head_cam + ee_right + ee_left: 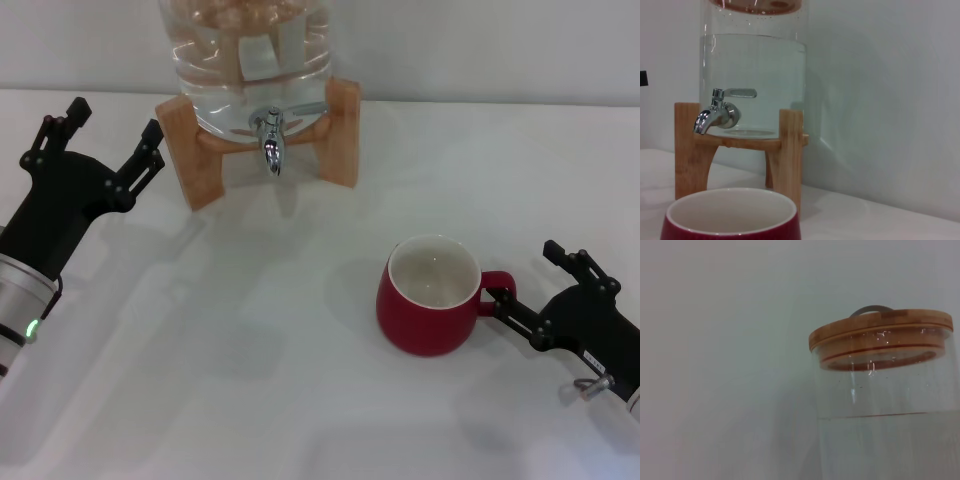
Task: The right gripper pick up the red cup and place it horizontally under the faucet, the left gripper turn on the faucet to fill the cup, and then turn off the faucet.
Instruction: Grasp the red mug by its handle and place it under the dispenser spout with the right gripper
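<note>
The red cup (430, 296) stands upright on the white table, handle turned toward my right gripper (528, 276). That gripper is open at the table's right; one finger lies right at the handle, the other is apart from it. The cup's rim (732, 214) also fills the near part of the right wrist view. The chrome faucet (270, 137) hangs from the water jar (245, 60) at the back, lever level (740, 93), with no water running. My left gripper (113, 122) is open, left of the wooden stand (186, 150) and not touching it.
The jar holds water and carries a wooden lid (880, 330) with a metal handle. Bare table (280, 330) lies between the stand and the cup. A white wall (880, 100) rises behind the jar.
</note>
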Robot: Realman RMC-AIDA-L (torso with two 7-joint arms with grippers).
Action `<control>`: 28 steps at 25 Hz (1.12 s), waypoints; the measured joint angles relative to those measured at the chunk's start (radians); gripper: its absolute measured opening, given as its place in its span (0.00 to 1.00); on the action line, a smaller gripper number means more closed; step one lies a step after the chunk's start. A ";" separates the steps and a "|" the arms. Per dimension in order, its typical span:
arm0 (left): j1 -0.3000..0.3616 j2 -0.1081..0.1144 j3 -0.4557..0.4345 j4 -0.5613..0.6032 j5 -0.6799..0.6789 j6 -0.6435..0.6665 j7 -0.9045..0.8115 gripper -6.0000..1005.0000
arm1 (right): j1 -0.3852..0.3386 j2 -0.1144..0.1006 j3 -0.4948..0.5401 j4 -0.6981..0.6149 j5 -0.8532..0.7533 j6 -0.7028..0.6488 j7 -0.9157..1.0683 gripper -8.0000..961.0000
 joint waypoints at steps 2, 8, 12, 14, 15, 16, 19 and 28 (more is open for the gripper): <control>-0.001 0.000 0.000 0.000 0.000 0.000 0.000 0.87 | 0.000 0.000 0.000 0.000 0.000 0.000 0.000 0.82; -0.001 0.000 0.000 0.000 0.000 0.000 0.000 0.87 | 0.004 0.000 0.000 0.001 -0.001 0.002 0.000 0.82; -0.001 0.000 0.000 -0.001 0.000 0.000 0.000 0.87 | 0.011 0.001 0.000 0.003 -0.002 0.018 0.000 0.82; -0.001 0.000 0.000 -0.001 0.000 0.000 0.000 0.87 | 0.013 0.001 0.000 0.004 -0.002 0.023 0.000 0.82; -0.001 0.000 0.000 -0.001 0.000 0.000 0.000 0.87 | 0.013 0.002 0.000 0.005 -0.002 0.024 0.000 0.82; -0.001 0.000 0.000 -0.001 0.000 0.000 0.000 0.87 | 0.014 0.002 0.000 0.005 -0.002 0.024 0.000 0.82; -0.001 0.000 0.000 -0.002 0.000 0.000 0.000 0.87 | 0.015 0.002 0.000 0.006 -0.002 0.025 0.000 0.82; -0.008 0.000 0.000 -0.009 0.000 0.000 0.000 0.87 | 0.017 0.002 0.000 0.008 -0.002 0.025 0.000 0.82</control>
